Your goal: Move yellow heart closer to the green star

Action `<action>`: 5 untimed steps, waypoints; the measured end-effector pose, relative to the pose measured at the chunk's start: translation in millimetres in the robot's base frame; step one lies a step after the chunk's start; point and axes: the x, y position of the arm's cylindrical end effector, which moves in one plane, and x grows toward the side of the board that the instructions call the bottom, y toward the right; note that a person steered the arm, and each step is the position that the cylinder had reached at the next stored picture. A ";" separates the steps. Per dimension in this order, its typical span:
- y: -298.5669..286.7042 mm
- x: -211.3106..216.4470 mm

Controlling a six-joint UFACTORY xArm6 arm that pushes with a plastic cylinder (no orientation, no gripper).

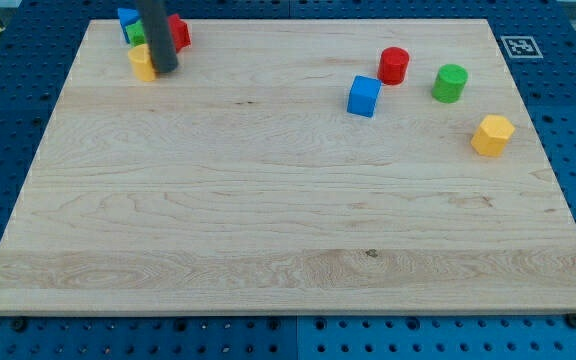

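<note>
My tip [164,68] is at the view's top left, touching the right side of a yellow block [141,62], whose shape is partly hidden by the rod. A green block [136,33] peeks out just above the yellow one, mostly hidden behind the rod; its shape cannot be made out. A blue block [127,18] sits above the green one at the board's top edge. A red block [179,32] lies just right of the rod.
At the view's right stand a blue cube [364,96], a red cylinder [394,65], a green cylinder [449,83] and a yellow hexagonal block [492,135]. The wooden board [288,230] lies on a blue perforated table.
</note>
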 end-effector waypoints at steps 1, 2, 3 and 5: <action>-5.9 0.0; -5.3 23.6; -10.1 35.3; -45.9 34.4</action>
